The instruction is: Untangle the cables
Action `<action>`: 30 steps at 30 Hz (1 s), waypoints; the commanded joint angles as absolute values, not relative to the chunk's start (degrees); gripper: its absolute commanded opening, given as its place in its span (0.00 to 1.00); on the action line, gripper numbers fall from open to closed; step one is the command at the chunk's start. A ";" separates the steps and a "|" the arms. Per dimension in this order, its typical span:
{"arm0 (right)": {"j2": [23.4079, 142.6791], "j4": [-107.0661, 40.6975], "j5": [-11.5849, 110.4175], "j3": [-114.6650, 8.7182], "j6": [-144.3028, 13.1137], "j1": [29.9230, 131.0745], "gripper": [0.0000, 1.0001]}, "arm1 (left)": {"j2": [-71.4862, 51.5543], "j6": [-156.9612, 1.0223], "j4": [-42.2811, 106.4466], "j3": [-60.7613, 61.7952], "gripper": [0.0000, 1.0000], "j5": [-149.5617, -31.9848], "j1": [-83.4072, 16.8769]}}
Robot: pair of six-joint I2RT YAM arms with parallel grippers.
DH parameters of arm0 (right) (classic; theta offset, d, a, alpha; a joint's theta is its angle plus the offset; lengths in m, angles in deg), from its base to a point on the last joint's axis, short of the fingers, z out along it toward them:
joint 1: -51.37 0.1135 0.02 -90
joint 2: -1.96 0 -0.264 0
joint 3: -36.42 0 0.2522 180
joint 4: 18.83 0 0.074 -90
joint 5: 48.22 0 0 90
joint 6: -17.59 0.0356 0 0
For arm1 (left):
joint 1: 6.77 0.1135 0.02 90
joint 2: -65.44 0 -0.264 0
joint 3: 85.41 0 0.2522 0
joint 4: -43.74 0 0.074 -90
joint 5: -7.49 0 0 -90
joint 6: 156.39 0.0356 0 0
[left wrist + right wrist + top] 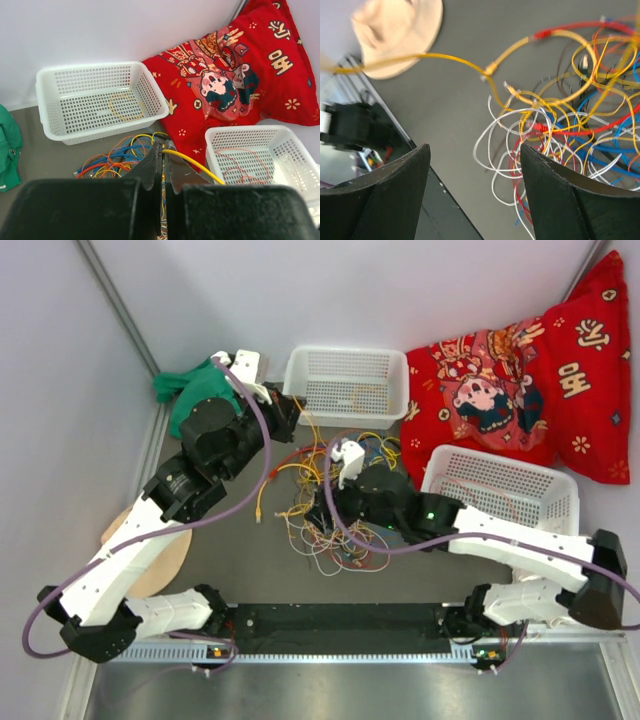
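Yellow cable [196, 165] is what my left claw [163, 152] has. Its jaws are pressed together with that one strand pinched at the tips, held up near the white basket [50, 85] at the back of the table [235, 565]. From the top view the strand runs down from there towards the heap.

The rest of the cables [560, 130] lie in a knotted pile of yellow, red, blue and white loops mid-table, just in front of my right arm. My right claw [475, 155] hovers over the near edge of that pile with its jaws spread wide and nothing between them.

I judge the step to be pulling one yellow strand free while the pile is pinned. A yellow loop already sits in the basket, so that looks like the drop point.

Next I would bring the right claw down on the white and red loops where the yellow one crosses them. Then I would draw the left away slowly, watching for snagged plugs.
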State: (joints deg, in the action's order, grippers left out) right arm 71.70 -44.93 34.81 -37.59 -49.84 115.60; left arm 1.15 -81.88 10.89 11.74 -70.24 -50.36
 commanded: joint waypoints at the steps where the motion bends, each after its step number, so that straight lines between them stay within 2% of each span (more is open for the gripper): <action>1: 77.71 -47.09 35.44 -42.29 -51.49 116.15 0.71 | 2.07 -81.68 12.67 14.30 0.00 -70.12 -50.36; 8: 82.28 -42.35 34.93 -39.30 -49.21 116.67 0.70 | 2.25 -81.86 11.87 14.83 0.00 -70.65 -50.45; 11: 84.57 -40.33 33.43 -38.86 -47.89 116.67 0.47 | 2.51 -81.86 11.79 14.92 0.00 -70.38 -50.36; 12: 84.84 -40.24 32.73 -39.04 -47.54 116.67 0.29 | 2.42 -81.60 11.52 15.09 0.00 -70.12 -50.36; 15: 85.02 -43.56 28.34 -38.95 -46.31 116.59 0.00 | 2.86 -80.63 10.21 16.24 0.00 -67.67 -50.36; 22: 78.70 -45.25 23.14 -27.19 -40.35 116.59 0.00 | 2.69 -76.41 12.04 23.95 0.00 -58.00 -50.36; 26: 76.15 -45.25 23.76 -19.20 -36.38 116.59 0.00 | 1.81 -74.39 14.16 28.18 0.00 -57.46 -50.36; 30: 74.56 -45.51 24.20 -16.89 -34.88 116.59 0.00 | 0.58 -73.69 15.39 30.82 0.00 -58.42 -50.36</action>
